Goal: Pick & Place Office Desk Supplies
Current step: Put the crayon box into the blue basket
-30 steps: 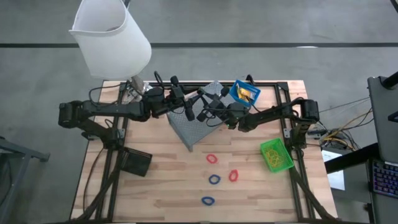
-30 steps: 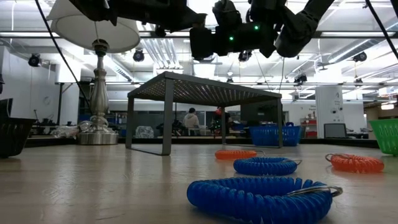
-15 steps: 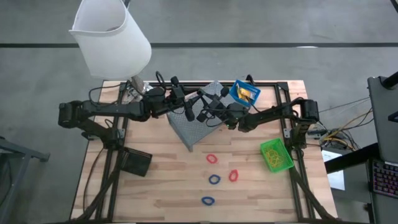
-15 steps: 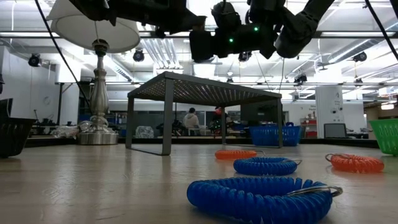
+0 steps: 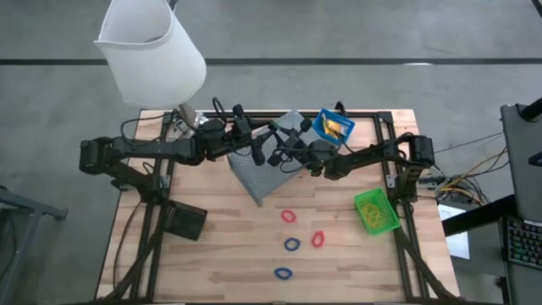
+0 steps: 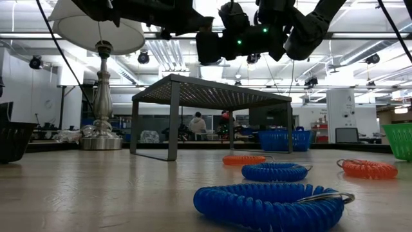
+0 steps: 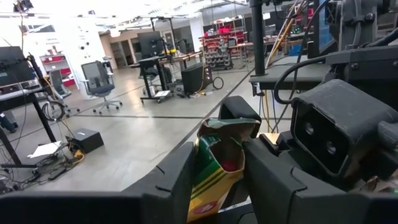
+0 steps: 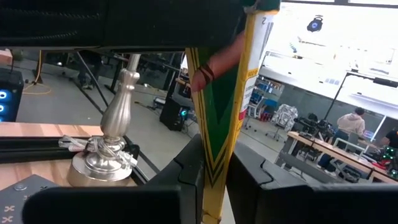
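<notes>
both arms meet above the grey mesh stand (image 5: 264, 174) at the far middle of the wooden table (image 5: 212, 254). the left gripper (image 7: 214, 180) is clenched on a yellow and green crayon box (image 7: 214, 163), which sits upright between its 2 dark fingers with its open, torn top end up. the right gripper (image 8: 214, 171) is clamped on the same kind of box (image 8: 227, 93), seen edge-on as a thin green and yellow card between its fingers; whether both hold 1 and the same box cannot be told for sure, though the 2 grippers sit just beside each other over the stand.

on the table in front of the stand lie 4 coil loops: 2 red (image 5: 289, 216) (image 5: 318, 239) and 2 blue (image 5: 292, 245) (image 5: 283, 274). the blue bin (image 5: 333, 125) at the far edge holds yellow pieces, the green bin (image 5: 376, 211) stands near the right edge, and the black bin (image 5: 185, 220) near the left. a lamp (image 5: 152, 55) with a white shade stands at the far left corner.
</notes>
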Controlling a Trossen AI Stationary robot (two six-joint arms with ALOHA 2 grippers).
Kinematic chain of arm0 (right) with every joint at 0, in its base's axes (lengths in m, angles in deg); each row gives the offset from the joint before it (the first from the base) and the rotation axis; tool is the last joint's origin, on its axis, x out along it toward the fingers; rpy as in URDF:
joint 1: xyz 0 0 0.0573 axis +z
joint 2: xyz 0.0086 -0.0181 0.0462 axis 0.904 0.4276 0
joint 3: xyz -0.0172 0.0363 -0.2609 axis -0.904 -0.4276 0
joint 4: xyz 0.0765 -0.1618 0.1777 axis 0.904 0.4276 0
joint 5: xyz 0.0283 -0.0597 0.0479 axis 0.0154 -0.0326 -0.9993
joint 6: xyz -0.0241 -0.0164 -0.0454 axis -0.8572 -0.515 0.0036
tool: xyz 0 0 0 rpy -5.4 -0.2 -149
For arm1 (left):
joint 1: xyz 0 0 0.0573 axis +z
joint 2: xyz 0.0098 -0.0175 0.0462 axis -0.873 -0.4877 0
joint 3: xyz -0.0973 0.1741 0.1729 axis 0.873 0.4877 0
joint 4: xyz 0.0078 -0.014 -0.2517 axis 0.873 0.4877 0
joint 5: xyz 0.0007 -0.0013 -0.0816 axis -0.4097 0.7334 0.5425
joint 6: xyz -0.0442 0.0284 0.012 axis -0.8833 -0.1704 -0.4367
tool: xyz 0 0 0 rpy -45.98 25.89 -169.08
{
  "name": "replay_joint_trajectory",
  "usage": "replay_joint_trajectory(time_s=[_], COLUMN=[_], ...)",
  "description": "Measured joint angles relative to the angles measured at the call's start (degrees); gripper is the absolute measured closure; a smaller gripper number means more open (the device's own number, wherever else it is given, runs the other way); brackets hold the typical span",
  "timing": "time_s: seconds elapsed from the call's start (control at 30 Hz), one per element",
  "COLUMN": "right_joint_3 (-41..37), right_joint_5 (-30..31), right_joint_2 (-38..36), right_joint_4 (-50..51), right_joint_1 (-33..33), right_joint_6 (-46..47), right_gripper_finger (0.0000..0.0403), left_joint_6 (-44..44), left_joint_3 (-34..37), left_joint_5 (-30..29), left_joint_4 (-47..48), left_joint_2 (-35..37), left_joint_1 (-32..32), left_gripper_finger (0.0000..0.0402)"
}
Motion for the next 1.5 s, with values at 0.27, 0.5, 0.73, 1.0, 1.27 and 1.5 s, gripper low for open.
replay_joint_trajectory(time_s=[0.27, 0.5, 0.73, 1.0, 1.27, 1.5], right_joint_3=[0.0, -0.2, -0.2, -0.2, -0.3, -0.3], right_joint_5=[-0.2, -0.3, -1.7, -1.7, 3.5, 6.1], right_joint_2=[0.0, 0.0, -0.1, -0.1, -0.1, -0.2], right_joint_4=[0.0, -0.2, -0.2, -0.2, -0.1, -0.1], right_joint_1=[0.0, 0.0, 0.0, 0.0, 0.2, 0.2], right_joint_6=[0.0, 0.0, -0.3, 0.1, -2.3, -4.8], right_gripper_finger=[0.0358, 0.0362, 0.0360, 0.0360, 0.0360, 0.0363], left_joint_6=[0.2, 0.2, 1.3, 1.1, 1.7, 1.7], left_joint_3=[0.0, 0.0, 0.0, 0.0, 0.0, 0.0], left_joint_5=[0.2, 0.2, 0.2, 0.0, -3.1, -5.1], left_joint_4=[0.2, 0.4, 0.4, 0.4, 0.3, 0.3], left_joint_2=[0.0, 0.0, 0.0, 0.0, 0.0, 0.0], left_joint_1=[0.0, 0.0, 0.0, 0.0, 0.0, 0.0], left_gripper_finger=[0.0236, 0.0198, 0.0176, 0.0180, 0.0181, 0.0181])
